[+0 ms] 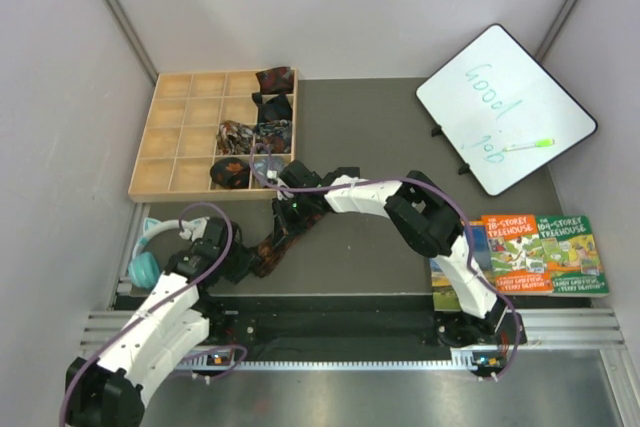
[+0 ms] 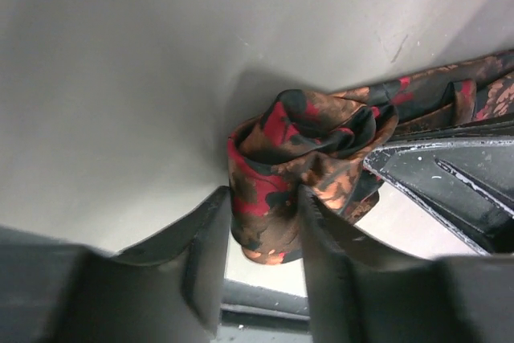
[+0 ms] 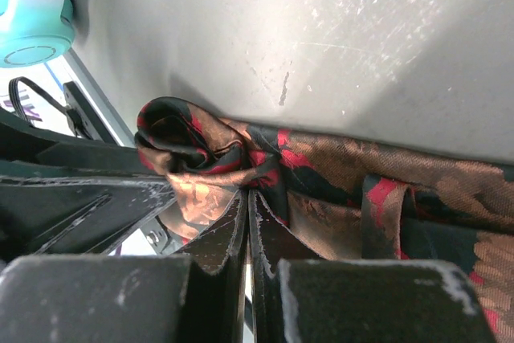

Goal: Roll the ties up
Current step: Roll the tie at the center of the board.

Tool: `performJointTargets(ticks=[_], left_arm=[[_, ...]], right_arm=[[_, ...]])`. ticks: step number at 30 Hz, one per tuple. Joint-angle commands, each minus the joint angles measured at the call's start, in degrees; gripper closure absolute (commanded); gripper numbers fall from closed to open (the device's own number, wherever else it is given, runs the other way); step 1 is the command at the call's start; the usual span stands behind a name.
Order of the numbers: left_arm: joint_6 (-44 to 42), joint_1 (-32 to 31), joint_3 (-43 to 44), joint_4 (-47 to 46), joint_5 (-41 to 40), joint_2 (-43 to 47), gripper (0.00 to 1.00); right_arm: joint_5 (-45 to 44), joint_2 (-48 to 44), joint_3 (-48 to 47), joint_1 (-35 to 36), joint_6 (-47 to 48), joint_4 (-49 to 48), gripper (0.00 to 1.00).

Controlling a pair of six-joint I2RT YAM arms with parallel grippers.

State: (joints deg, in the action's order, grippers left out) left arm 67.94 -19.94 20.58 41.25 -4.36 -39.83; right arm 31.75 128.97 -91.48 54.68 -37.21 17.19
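Two grips meet on the tie (image 1: 270, 252) near the table's (image 1: 380, 127) front edge: left pincer (image 2: 263, 214) clamps the loose roll (image 2: 305, 138), right pincer (image 3: 246, 202) pinches the strip beside it. Uneven pulling could unwind the coil or drag it overboard.

I see the long tie (image 1: 270, 252) lying just before the tray (image 1: 180, 137), headphones (image 1: 148, 265) to its left, books (image 1: 540, 252) well to its right, the whiteboard (image 1: 500, 107) seemingly propped behind them.

One long tie (image 1: 270, 247), six rolled ties (image 1: 275, 79) in one tray (image 1: 180, 112), two treehouse books (image 1: 545, 252), one whiteboard (image 1: 505, 107), one pair of headphones (image 1: 148, 255).
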Motion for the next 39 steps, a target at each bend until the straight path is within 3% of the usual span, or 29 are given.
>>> performJointTargets(ticks=[1, 7, 8, 12, 16, 24, 39], left_arm=[[2.72, -1.50, -3.17, -5.74, -0.56, -1.02, 0.64], [1.94, -3.34, -2.39, -10.75, -2.14, -7.70, 0.65], [1.50, -3.61, -1.78, -10.67, -2.40, -8.24, 0.71], [-1.31, -3.61, 4.28, -3.06, -4.51, -9.82, 0.84], [-4.83, -3.61, 13.06, 4.33, -6.19, -10.61, 0.88], [-7.91, -3.61, 21.16, 10.15, -4.52, -11.49, 0.95], [-8.36, -5.54, 20.82, 8.85, -3.98, -14.47, 1.00]], right_arm=[[-4.50, 3.66, 2.18, -0.01, 1.27, 0.12, 1.00], [-4.50, 3.57, 2.80, -0.01, 1.35, 0.39, 1.00], [-4.59, 3.49, 3.15, -0.01, 1.27, 0.39, 1.00], [-4.41, 3.05, 3.50, -0.01, 0.48, 0.21, 1.00], [-3.97, 1.47, 3.86, 0.34, -1.46, -0.75, 1.00], [-3.01, 0.94, 0.52, 4.64, -5.75, -0.75, 1.00], [-0.81, 1.37, -0.98, 5.88, -10.86, -2.96, 1.00]])
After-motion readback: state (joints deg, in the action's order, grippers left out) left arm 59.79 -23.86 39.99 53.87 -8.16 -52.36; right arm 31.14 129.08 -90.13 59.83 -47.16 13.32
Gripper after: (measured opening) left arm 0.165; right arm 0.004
